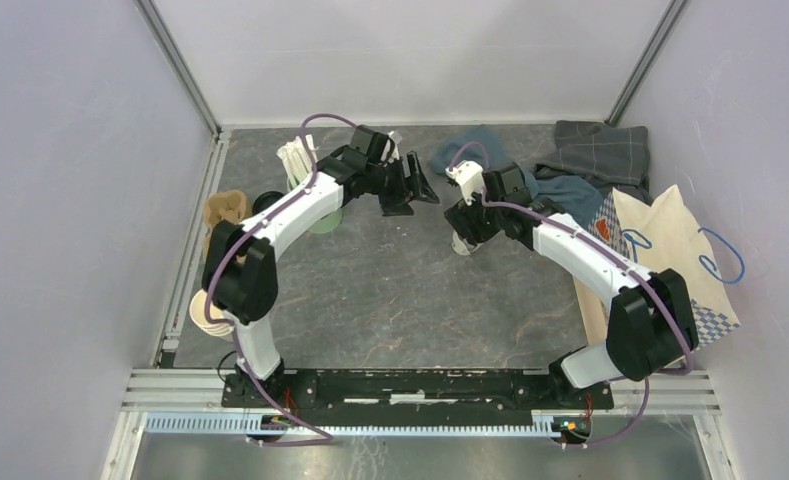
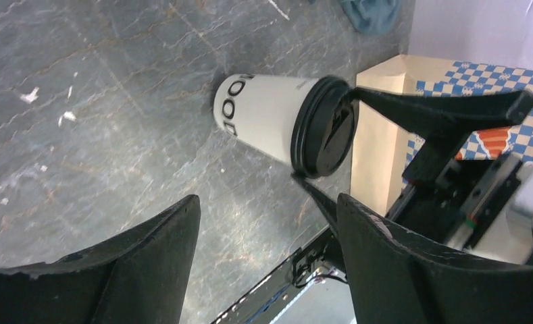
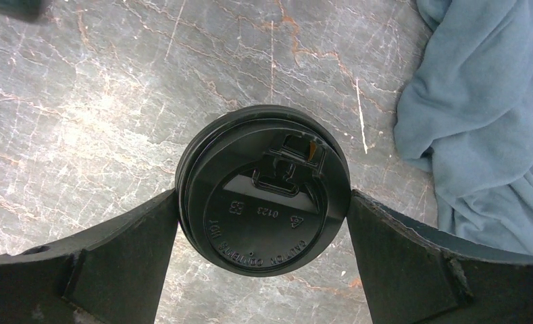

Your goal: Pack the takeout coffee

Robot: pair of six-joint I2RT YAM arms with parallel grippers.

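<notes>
A small white paper cup (image 2: 267, 125) with black lettering and a round black plastic lid (image 3: 263, 175) stands upright on the grey marbled table (image 3: 81, 101). The left gripper (image 2: 269, 209), near it, gapes empty; the right gripper (image 3: 263, 202) straddles the lid, jaws wide, unclosed.

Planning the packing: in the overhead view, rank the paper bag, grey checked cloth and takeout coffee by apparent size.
Largest: paper bag.
Then: grey checked cloth.
Smallest: takeout coffee, mostly hidden beneath the right gripper.
</notes>
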